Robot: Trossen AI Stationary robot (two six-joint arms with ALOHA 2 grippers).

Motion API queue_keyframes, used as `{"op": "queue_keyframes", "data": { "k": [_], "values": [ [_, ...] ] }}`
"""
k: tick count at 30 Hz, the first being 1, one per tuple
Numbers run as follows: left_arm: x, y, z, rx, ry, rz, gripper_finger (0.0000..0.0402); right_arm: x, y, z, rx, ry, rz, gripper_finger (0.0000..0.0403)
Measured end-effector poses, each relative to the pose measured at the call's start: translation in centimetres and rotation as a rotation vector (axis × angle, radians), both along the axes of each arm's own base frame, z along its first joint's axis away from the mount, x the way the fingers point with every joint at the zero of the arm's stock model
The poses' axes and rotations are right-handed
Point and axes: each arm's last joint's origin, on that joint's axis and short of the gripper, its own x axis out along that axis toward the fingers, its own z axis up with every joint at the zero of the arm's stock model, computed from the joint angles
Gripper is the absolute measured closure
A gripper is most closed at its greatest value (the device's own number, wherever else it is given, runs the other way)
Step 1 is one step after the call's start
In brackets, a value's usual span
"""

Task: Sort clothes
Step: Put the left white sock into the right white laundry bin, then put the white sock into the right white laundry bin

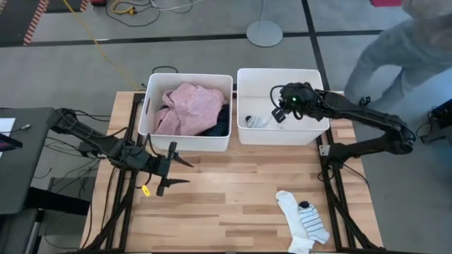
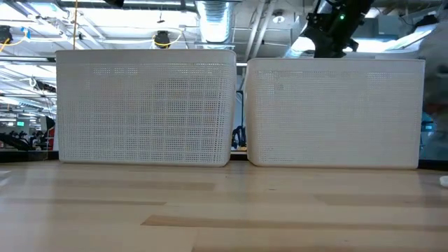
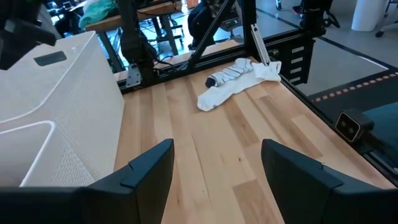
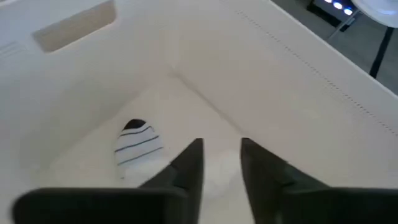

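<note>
Item: 2 socks (image 1: 302,220), limp, light; I'd pinch mid-fold. Left gripper (image 1: 171,168) spread empty; right gripper (image 1: 277,113) seemingly released over bin (image 1: 315,130).

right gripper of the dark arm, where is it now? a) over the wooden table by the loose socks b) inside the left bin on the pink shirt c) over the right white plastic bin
c: the right gripper hangs over the right white plastic bin, which holds a striped sock.

light: bright, even overhead | shadows: soft | blur: right wrist view, foreground
</note>
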Motion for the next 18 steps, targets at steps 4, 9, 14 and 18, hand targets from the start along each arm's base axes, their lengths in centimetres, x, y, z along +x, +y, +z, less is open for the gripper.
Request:
{"op": "queue_keyframes", "data": {
  "k": [4, 9, 14, 18],
  "values": [
    [0.0, 0.0, -0.1, 0.004, 0.007, 0.0, 0.0167, -0.1, 0.8, 0.5, -0.011, -0.027, 0.03, 0.0225],
    [0.0, 0.0, -0.1, 0.011, 0.008, -0.001, 0.0167, -0.8, 2.7, 1.9, -0.032, -0.127, 0.09, 0.0165],
    [0.0, 0.0, -0.1, 0.019, 0.012, -0.003, 0.0167, -2.0, 6.1, 3.4, -0.029, -0.233, 0.229, 0.0155],
    [0.0, 0.0, -0.2, 0.024, 0.017, -0.004, 0.0167, -2.9, 9.2, 4.2, 0.017, -0.317, 0.376, 0.0154]
  ]
}}
